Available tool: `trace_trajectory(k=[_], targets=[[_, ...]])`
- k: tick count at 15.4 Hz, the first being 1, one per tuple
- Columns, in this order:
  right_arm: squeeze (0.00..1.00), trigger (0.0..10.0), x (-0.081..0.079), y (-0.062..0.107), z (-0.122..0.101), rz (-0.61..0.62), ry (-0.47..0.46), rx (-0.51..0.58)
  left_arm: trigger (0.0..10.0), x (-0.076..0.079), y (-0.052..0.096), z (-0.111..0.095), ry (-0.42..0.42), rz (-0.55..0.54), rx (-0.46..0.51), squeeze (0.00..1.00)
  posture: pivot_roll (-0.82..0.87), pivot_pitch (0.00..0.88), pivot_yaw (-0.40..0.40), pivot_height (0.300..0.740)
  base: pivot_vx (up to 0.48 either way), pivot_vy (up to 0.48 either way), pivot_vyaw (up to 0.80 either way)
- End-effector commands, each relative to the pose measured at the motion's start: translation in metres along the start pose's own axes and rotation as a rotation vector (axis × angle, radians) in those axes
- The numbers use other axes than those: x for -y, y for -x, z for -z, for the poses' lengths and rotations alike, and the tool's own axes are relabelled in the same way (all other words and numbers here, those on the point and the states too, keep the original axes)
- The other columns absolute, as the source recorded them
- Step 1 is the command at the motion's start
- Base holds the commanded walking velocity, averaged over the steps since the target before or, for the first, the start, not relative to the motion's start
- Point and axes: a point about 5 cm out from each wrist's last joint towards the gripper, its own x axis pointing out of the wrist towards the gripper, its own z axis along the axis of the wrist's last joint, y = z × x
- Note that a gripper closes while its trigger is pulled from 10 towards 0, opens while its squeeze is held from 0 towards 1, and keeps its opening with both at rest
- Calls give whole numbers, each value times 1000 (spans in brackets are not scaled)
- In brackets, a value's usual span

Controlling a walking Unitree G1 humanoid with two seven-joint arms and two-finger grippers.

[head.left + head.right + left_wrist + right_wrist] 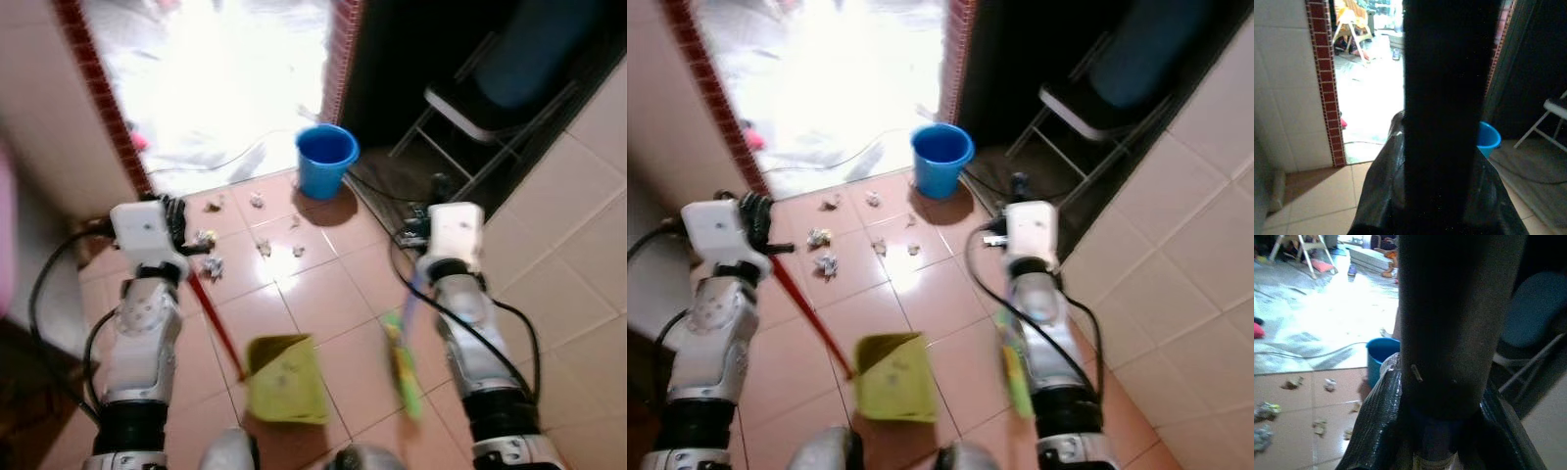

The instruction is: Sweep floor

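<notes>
My left gripper (177,223) is shut on the red handle (217,328) of a yellow-green dustpan (286,380), which hangs just above the tiles in front of me. My right gripper (419,233) is shut on the broom handle (417,292). The green broom head (403,368) hangs low beside the dustpan, to its right. Several crumpled paper scraps (208,241) lie on the orange tiles ahead, between the dustpan and the doorway. In each wrist view a dark pole (1449,323) stands between the black fingers (1376,426).
A blue bucket (326,160) stands by the brick-edged doorway (339,59) to a bright area outside. A folding chair (490,103) sits in the dark corner at the right. A cable (211,162) crosses the threshold. Tiled walls close in on both sides.
</notes>
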Motion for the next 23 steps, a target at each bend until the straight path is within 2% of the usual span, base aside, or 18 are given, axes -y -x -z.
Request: trace_trajectory(k=[1,5,7,9,12,17,23], targets=[[0,10000,8,-2,-10,17,10,55,10000,9,-2,-9,-6,28,37,0,4,89,-17,740,412,240,756],[0,10000,6,-3,-13,-8,24,73,10000,10,-3,-11,-8,28,38,0,2,89,-18,740,412,245,658],[0,10000,0,-4,-15,-41,6,85,10000,8,-5,-14,-32,-6,58,0,2,90,-18,740,407,253,0],[0,10000,-7,-2,-19,-81,31,113,10000,8,-5,-13,-45,-31,59,0,3,88,-15,740,399,264,759],[0,10000,-9,-2,-18,-79,22,116,10000,10,-4,-11,-46,-32,63,0,6,84,-12,740,395,270,673],[0,10000,-7,-2,-17,-55,16,113,10000,14,-2,-8,-81,-19,60,0,9,82,-8,740,419,163,0],[0,10000,-8,-2,-17,-59,23,117,10000,19,1,-4,-65,-13,15,0,10,83,-6,740,468,0,0]])
